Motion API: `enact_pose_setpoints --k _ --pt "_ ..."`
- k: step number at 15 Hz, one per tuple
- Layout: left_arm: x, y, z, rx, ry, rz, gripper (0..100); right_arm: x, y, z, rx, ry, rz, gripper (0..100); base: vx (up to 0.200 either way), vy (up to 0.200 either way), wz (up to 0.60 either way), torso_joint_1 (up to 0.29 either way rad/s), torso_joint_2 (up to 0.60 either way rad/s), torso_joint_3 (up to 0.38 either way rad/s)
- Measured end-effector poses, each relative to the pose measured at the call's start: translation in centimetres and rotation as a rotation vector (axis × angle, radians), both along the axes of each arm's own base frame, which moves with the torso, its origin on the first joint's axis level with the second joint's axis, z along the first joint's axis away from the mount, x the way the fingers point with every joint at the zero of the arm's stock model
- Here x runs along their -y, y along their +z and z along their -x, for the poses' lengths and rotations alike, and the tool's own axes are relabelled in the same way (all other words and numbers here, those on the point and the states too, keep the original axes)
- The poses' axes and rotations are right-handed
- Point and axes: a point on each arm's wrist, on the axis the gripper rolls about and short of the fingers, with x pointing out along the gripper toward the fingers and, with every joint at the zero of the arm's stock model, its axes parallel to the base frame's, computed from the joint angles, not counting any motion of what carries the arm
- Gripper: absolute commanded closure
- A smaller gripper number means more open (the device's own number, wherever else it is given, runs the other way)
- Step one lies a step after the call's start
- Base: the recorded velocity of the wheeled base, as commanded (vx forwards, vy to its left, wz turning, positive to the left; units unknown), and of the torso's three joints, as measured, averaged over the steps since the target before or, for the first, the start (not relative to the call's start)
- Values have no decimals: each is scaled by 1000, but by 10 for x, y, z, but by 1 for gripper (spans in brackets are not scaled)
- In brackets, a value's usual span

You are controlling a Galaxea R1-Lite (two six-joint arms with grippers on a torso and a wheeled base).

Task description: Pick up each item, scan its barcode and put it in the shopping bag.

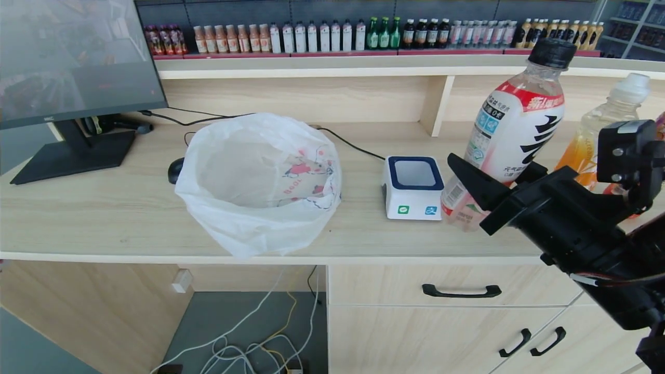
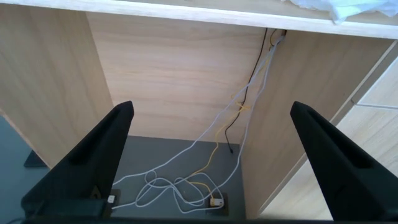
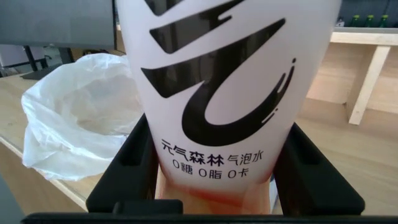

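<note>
The pale wooden counter (image 1: 104, 218) ran the whole width of the room in front of me. At its left end stood a monitor (image 1: 72, 57) on a flat black stand, with a dark mouse (image 1: 175, 170) near it, just beside the bag. A white shopping bag (image 1: 260, 187) sat open-mouthed near the middle, bulging to the front edge. To its right, apart from it, stood the small white scanner (image 1: 413, 188), a black cable (image 1: 348, 143) trailing back from it. Toward the right end stood an orange drink bottle (image 1: 589, 140), its base hidden.
</note>
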Motion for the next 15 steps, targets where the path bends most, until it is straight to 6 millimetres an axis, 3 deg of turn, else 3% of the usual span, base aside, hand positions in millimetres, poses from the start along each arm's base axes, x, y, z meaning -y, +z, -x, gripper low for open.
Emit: enact_pose_setpoints --k 7,12,15 --pt "0 0 0 0 -1 -13 0 4 2 -5 60 13 87 100 0 0 0 0 0 0" --pt "0 0 0 0 -2 -14 0 19 16 -36 271 76 358 100 0 0 0 0 0 0" --pt "0 0 0 0 -1 -14 0 7 12 -53 380 41 495 100 0 0 0 0 0 0"
